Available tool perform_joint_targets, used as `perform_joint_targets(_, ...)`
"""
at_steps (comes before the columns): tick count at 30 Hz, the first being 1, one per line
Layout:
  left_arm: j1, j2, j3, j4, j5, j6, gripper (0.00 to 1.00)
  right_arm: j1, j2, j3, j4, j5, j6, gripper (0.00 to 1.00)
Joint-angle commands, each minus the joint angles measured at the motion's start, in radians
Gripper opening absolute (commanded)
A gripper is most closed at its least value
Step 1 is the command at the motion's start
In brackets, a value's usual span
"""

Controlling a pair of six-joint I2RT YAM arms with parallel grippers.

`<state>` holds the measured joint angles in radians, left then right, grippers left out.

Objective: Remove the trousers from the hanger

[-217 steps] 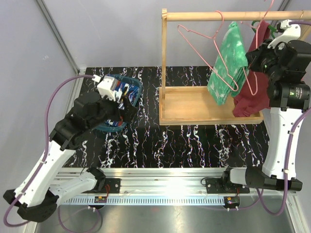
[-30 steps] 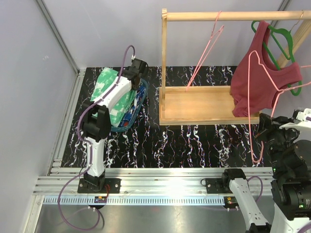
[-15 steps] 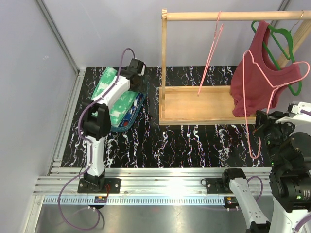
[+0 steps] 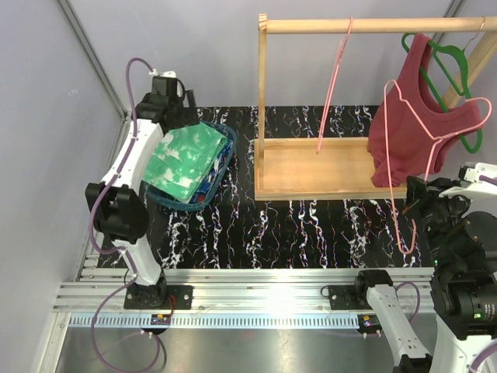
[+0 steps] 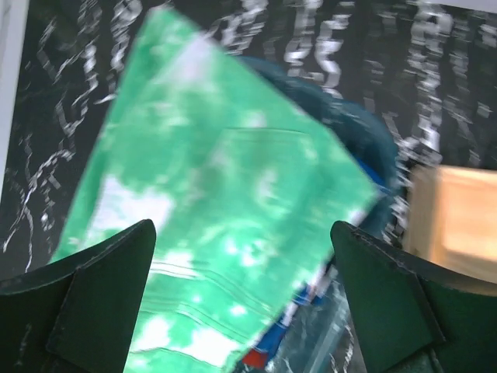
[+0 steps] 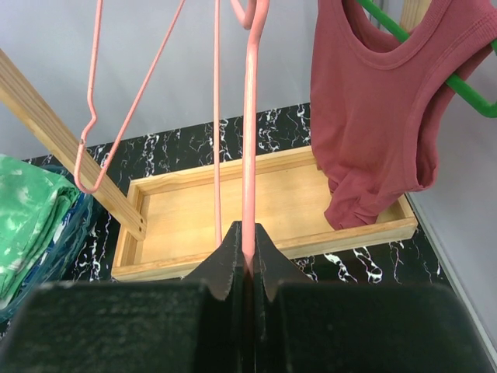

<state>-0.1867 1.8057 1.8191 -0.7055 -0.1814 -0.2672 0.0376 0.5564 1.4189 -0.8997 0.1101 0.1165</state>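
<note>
- Two trousers lie stacked in one blue basket (image 4: 231, 144) at the table's far left: green trousers (image 4: 185, 159) on top, blue printed trousers (image 5: 307, 299) underneath, only their edge showing.
- Three hangers: one bare pink hanger (image 4: 334, 85) on the rack, one held pink hanger (image 6: 249, 116), and one green hanger (image 6: 470, 93) carrying a dark red tank top (image 4: 411, 140).
- One wooden rack (image 4: 326, 26) with a tray base.
- Left gripper (image 5: 241, 233): jaws spread wide above the green trousers, holding nothing.
- Right gripper (image 6: 245, 256): clamped tight on the held pink hanger's wire.
- Black white-veined table (image 4: 311, 233); plain grey walls (image 4: 194, 47); aluminium rail (image 4: 264, 291) along the near edge.
</note>
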Motion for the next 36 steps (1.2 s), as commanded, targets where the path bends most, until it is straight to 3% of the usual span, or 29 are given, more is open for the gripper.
perform_joint_targets(1,0.071,0.107,-0.040,-0.017,0.031,-0.073,0.96,0.007,0.019,0.002,0.091,-0.026,-0.012,0.00)
perform_joint_targets(7,0.102,0.294,-0.061,-0.029,0.138,-0.079,0.83,0.005,0.027,0.026,0.093,-0.072,0.000,0.00)
perform_joint_targets(10,0.101,0.351,-0.096,-0.006,0.175,-0.087,0.63,0.007,0.031,0.029,0.097,-0.075,0.002,0.00)
perform_joint_targets(11,0.101,0.360,-0.107,0.001,0.175,-0.093,0.51,0.007,0.034,0.029,0.097,-0.073,0.000,0.00)
perform_joint_targets(15,0.089,0.399,-0.118,0.006,0.130,-0.089,0.34,0.007,0.069,0.054,0.061,-0.029,-0.014,0.00)
perform_joint_targets(22,0.082,0.347,-0.106,-0.020,0.139,-0.087,0.54,0.007,0.152,0.093,0.039,0.045,-0.083,0.00)
perform_joint_targets(24,0.084,0.304,-0.109,-0.025,0.120,-0.093,0.66,0.007,0.175,0.139,0.030,0.031,-0.101,0.00)
perform_joint_targets(25,0.085,0.275,-0.110,-0.029,0.120,-0.098,0.78,0.007,0.200,0.153,0.027,0.023,-0.110,0.00)
perform_joint_targets(28,0.099,0.144,-0.147,-0.011,0.154,-0.115,0.95,0.007,0.252,0.181,0.059,-0.013,-0.181,0.00)
perform_joint_targets(36,0.116,-0.265,-0.253,0.008,0.269,-0.124,0.99,0.007,0.444,0.322,0.171,-0.105,-0.216,0.00)
